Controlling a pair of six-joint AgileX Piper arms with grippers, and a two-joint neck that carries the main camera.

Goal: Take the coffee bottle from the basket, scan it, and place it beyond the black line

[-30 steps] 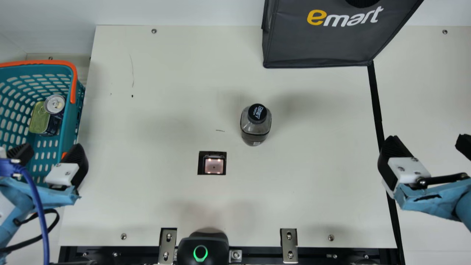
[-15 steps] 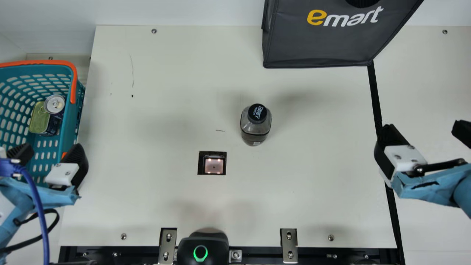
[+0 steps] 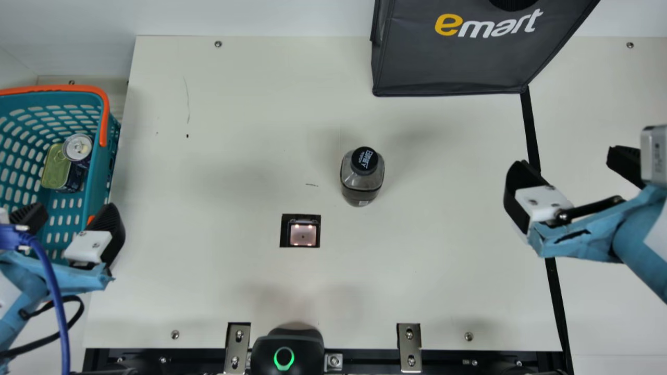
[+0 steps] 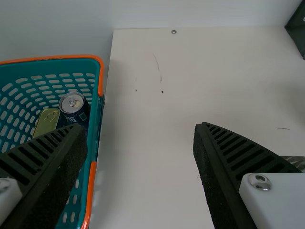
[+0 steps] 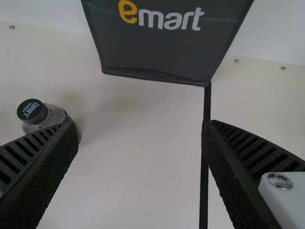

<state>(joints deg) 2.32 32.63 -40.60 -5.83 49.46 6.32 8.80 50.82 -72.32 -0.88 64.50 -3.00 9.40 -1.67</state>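
The coffee bottle, clear with a black cap, stands upright on the table right of the scanner window. My left gripper is open over the near part of the teal basket, far left of the bottle. My right gripper is open above the black line, well right of the bottle. In the left wrist view my left gripper has nothing between its fingers. In the right wrist view my right gripper is empty too, and the bottle stands beyond one finger, partly hidden by it.
In the basket lie a can and a green-lidded tin. A dark grey bag stands at the back right, its near corner at the black line. A black device with a green ring sits at the table's front edge beside metal brackets.
My right gripper has moved left and toward the back of the table, from beyond the black line to above it, staying open. My left arm and the bottle have kept still.
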